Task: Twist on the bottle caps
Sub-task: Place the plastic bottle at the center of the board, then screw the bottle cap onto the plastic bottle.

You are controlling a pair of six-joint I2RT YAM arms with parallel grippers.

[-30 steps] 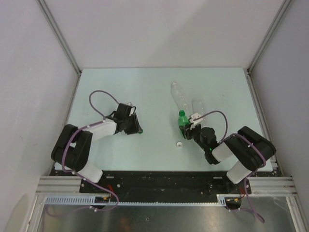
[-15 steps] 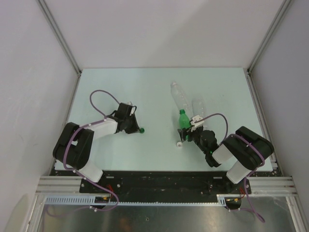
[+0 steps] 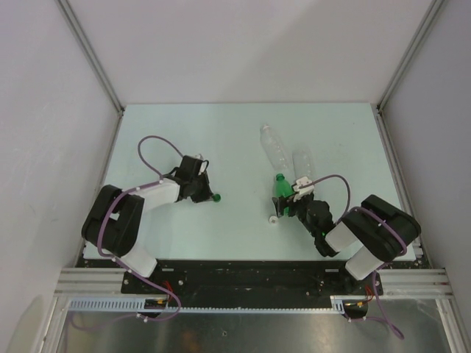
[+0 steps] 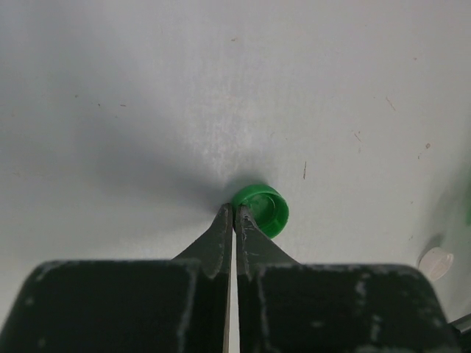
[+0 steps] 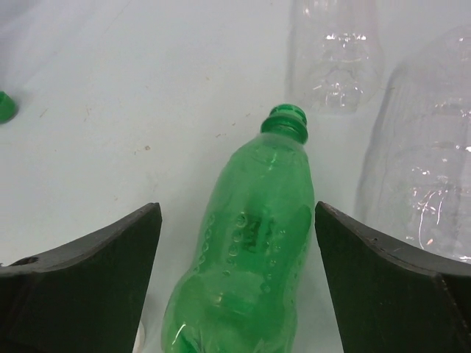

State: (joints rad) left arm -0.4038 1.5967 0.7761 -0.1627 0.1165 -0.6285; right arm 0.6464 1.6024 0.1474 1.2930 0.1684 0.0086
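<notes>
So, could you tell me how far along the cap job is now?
Nothing looks finished: the green bottle lies with its neck bare, and a white cap sits loose on the table. In hand: the left gripper is shut with its tips against the green cap, while the right gripper stands open astride the green bottle. Left: screwing that cap on; whether the two clear bottles are capped is not visible.

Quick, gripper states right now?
Left gripper: fingers shut, tips at the green cap; grip unclear.
Right gripper: open, fingers either side of the green bottle.
</notes>
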